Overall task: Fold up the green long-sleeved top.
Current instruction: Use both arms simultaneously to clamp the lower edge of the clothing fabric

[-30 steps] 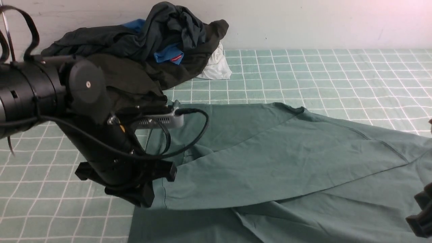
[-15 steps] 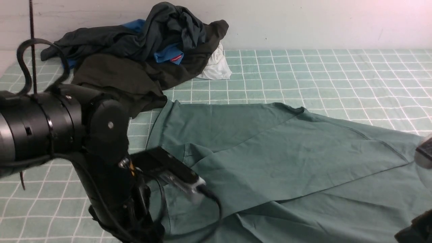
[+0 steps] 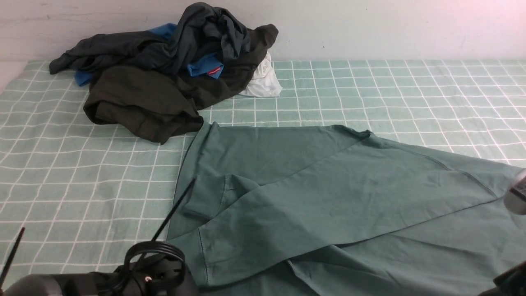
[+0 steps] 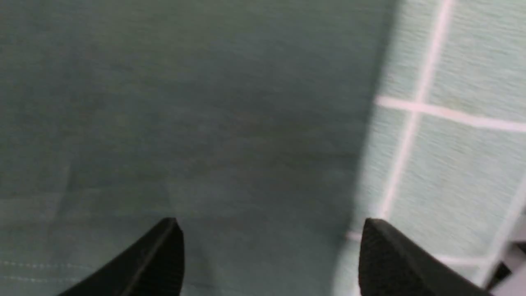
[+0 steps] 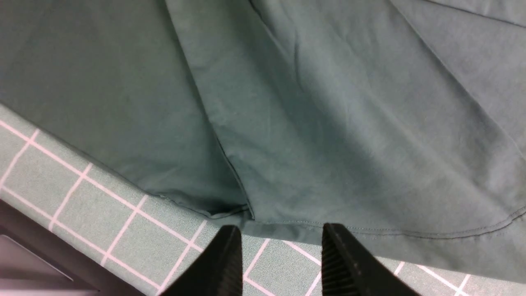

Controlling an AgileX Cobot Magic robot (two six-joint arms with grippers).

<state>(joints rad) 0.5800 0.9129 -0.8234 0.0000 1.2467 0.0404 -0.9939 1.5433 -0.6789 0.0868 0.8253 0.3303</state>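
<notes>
**both jaws released, green top lying part-folded on the desk**

at 7 o'clock, nearest, the left arm is sitting low at the desk's near edge. the left jaws are standing wide apart and empty, fingertips hovering where the top's side edge is meeting the checked cloth. they are probably being kept clear so the fold is lying undisturbed.

at 4 o'clock the right jaws are also standing parted and gripping nothing. their fingertips are hanging well above the hem, which looks handy for taking it next.

the green long-sleeved top is spreading from the centre toward 3 and 5 o'clock, one panel lying slantwise over the body.

farthest, at 11 o'clock, a heap of clothes is lying apart, presumably parked out of the way.

counting: one green top, two arms, two empty pairs of jaws, and one heap. the heap is showing at least two dark garments, blue cloth and one white piece.
</notes>
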